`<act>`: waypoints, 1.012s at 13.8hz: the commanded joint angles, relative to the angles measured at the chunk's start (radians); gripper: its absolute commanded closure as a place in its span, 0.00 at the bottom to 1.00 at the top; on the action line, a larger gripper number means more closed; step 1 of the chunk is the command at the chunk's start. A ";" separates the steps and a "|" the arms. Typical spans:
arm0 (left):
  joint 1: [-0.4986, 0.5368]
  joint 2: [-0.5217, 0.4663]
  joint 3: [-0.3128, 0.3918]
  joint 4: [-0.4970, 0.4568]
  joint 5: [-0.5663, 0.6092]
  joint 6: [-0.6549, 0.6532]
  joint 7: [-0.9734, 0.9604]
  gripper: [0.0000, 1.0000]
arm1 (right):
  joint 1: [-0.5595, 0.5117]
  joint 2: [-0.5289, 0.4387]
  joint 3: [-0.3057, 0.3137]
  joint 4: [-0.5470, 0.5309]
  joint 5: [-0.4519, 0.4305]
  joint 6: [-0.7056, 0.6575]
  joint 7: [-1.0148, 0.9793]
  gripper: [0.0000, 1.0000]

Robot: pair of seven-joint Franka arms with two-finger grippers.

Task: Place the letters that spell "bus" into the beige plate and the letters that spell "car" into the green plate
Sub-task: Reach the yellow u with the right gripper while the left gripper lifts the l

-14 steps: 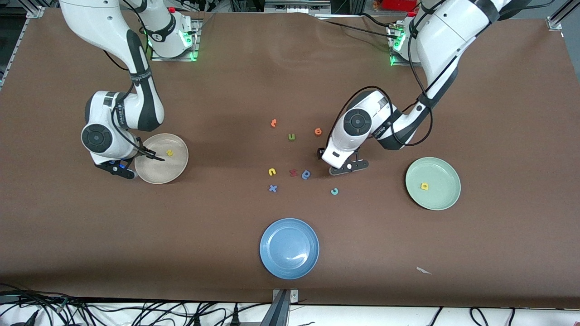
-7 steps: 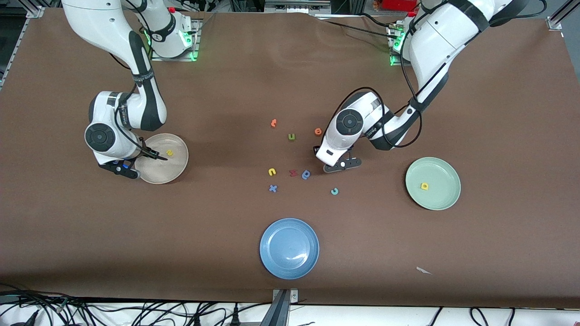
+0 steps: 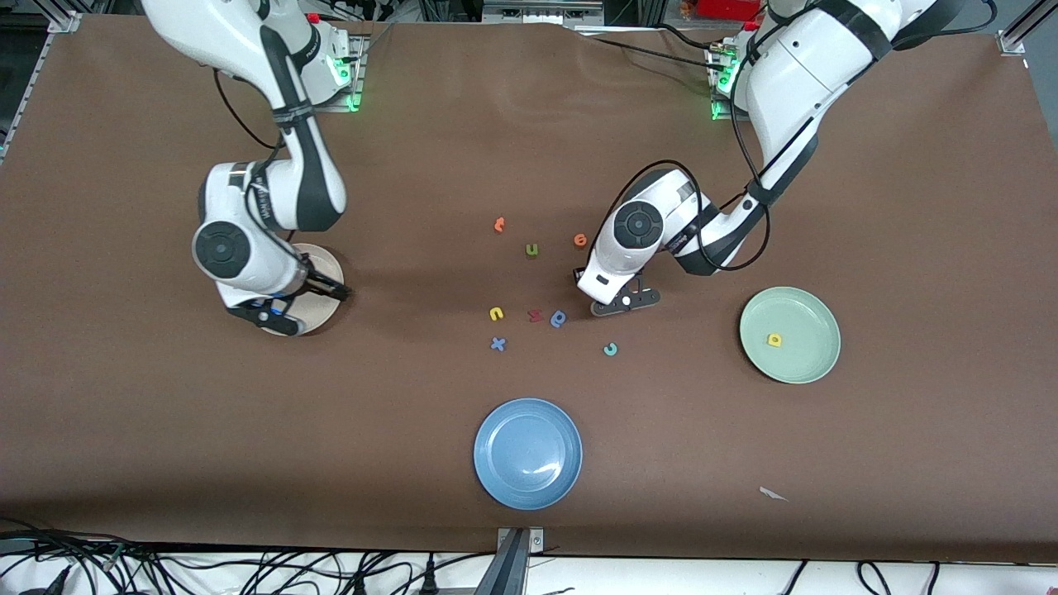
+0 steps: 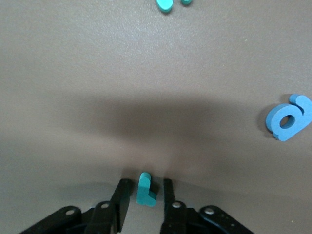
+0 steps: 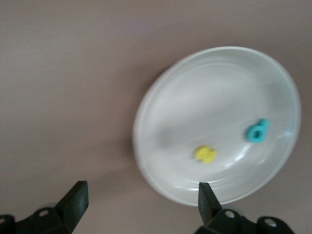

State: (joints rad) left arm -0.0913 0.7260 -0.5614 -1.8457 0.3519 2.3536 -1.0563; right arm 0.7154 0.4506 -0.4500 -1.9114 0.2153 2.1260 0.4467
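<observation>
My left gripper (image 3: 624,302) (image 4: 146,181) is low on the table with the teal "r" (image 4: 145,190) between its fingers, a thin gap showing on each side; it is closing. The teal "c" (image 3: 610,349) lies nearer the front camera, the yellow "u" (image 3: 496,313) toward the right arm's end. A yellow "a" (image 3: 774,340) lies in the green plate (image 3: 814,364). My right gripper (image 3: 326,291) hangs wide open and empty at the rim of the beige plate (image 3: 324,266) (image 5: 146,102), which holds a yellow letter (image 5: 205,154) and the teal "b" (image 5: 257,130).
A blue plate (image 3: 527,453) sits near the front edge. Loose letters in the middle: olive "u" (image 3: 532,249), two orange ones (image 3: 499,224) (image 3: 580,240), a dark red zigzag (image 3: 535,315), a blue looped letter (image 3: 559,318) and a blue "x" (image 3: 498,344).
My right gripper opened wide and moved off the beige plate toward the table's middle, its arm now covering most of the plate. My left gripper's fingers narrowed around the teal "r".
</observation>
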 commanded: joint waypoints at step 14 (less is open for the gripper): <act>0.129 -0.051 0.008 0.121 0.042 -0.221 0.255 0.95 | 0.027 0.243 0.330 0.170 0.009 0.492 -0.221 0.35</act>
State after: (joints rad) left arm -0.0277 0.7125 -0.5474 -1.7561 0.3565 2.2095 -0.9122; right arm 0.7365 0.6598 -0.1243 -1.7688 0.2150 2.5829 0.2392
